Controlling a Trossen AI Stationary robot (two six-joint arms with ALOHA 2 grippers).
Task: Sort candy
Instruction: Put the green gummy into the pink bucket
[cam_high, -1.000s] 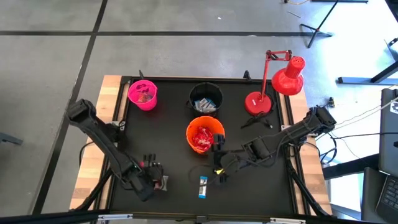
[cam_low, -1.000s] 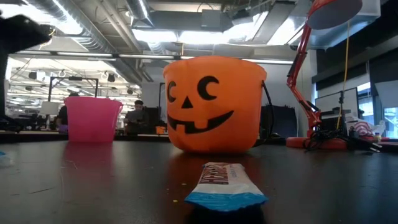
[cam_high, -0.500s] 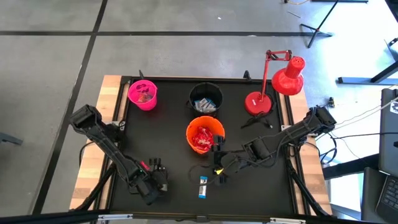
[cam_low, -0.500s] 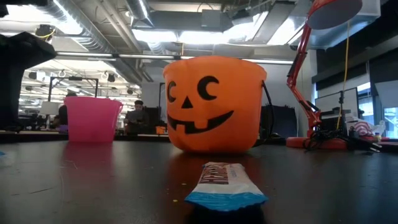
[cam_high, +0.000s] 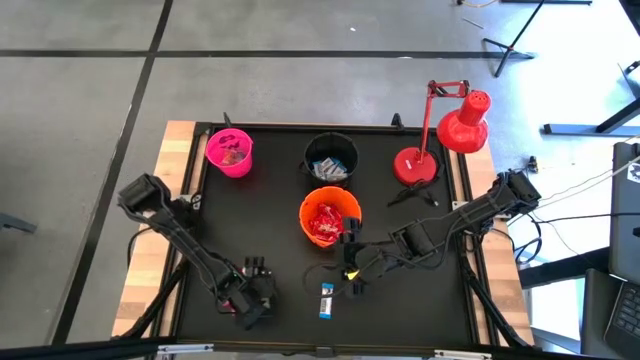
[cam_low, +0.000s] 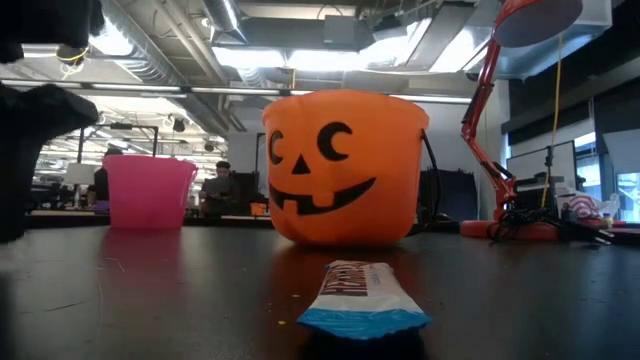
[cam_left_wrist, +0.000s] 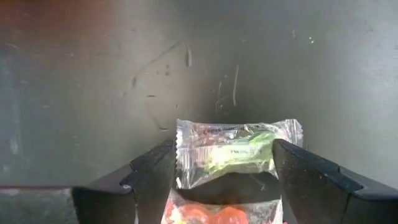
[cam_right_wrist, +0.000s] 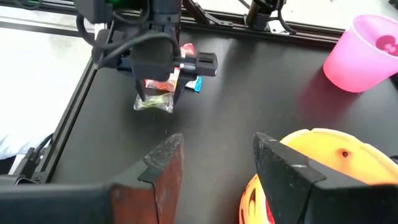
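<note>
A small pile of candy lies near the table's near left corner. In it are a clear packet with green inside (cam_left_wrist: 233, 151) and one with orange inside (cam_left_wrist: 214, 214). My left gripper (cam_left_wrist: 222, 146) points down over the pile, open, one finger at each end of the clear packet (cam_right_wrist: 154, 104). A blue-and-white bar (cam_high: 326, 300) lies flat near the front edge. My right gripper (cam_high: 350, 262) hangs open beside the orange bucket (cam_high: 328, 217), which holds red packets. My left gripper comes from above, slanting down, with its two fingers (cam_left_wrist: 152, 171) standing at the two short ends of the clear packet (cam_left_wrist: 186, 149), which lies flat on the table. I cannot tell whether the fingers touch it.
A pink bucket (cam_high: 230, 152) stands at the far left and a black bucket (cam_high: 331, 157) holding wrappers at the far middle. A red desk lamp (cam_high: 440, 140) is at the far right. A red packet (cam_right_wrist: 186, 50) and a small blue piece (cam_right_wrist: 198, 85) lie behind the left gripper.
My left gripper has come down toward the candy pile and shifted a little toward the table's near edge and right. In the low view its arm has dropped into the picture at the left. The right arm has kept still.
</note>
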